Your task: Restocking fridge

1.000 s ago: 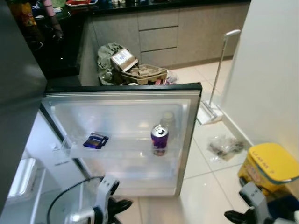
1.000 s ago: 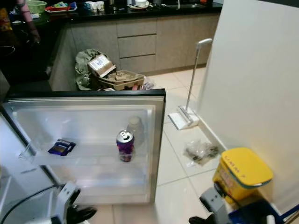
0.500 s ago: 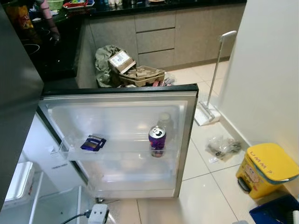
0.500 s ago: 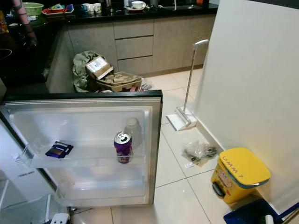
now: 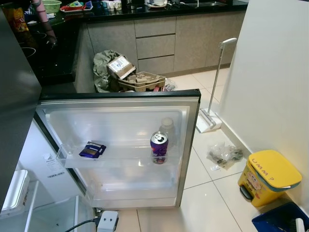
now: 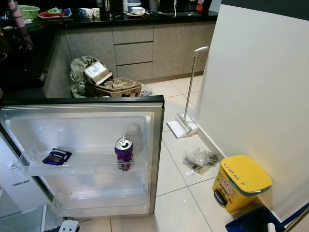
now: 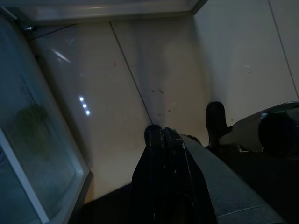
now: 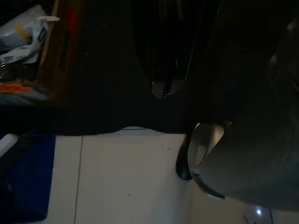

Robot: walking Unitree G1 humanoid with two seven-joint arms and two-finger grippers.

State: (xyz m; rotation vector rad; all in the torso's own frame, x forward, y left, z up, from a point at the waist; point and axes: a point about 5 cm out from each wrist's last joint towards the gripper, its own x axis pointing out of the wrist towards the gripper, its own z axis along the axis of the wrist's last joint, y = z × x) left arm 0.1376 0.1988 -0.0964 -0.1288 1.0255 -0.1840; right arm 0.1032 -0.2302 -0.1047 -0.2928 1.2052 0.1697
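Purple can (image 5: 159, 146) at centre frame on the open fridge door shelf (image 5: 120, 162); light, slick, best held mid-body; left tool (image 7: 162, 135) and right tool (image 8: 164, 89) hang pinched together, empty.

The fridge door (image 5: 192, 125) is showing a white inner liner edged with a black and silver frame. On its clear shelf a purple can (image 5: 159, 147) with a silver top is standing beside a translucent whitish bottle (image 5: 167, 127), and a dark blue packet (image 5: 92, 150) is lying further along. The floor (image 5: 207, 203) is gleaming in glossy cream tiles with thin grey grout lines. A yellow bin (image 5: 268, 177) with a grey rim band is sitting by the cream wall (image 5: 270, 72). Grey-brown cabinets (image 5: 154, 43) are running under a black countertop (image 5: 145, 9). Just beyond the black left gripper (image 7: 161, 134), pale tile is reflecting small white lights. Near the black right gripper (image 8: 166, 89), a deep blue dustpan (image 8: 23, 177) is showing.
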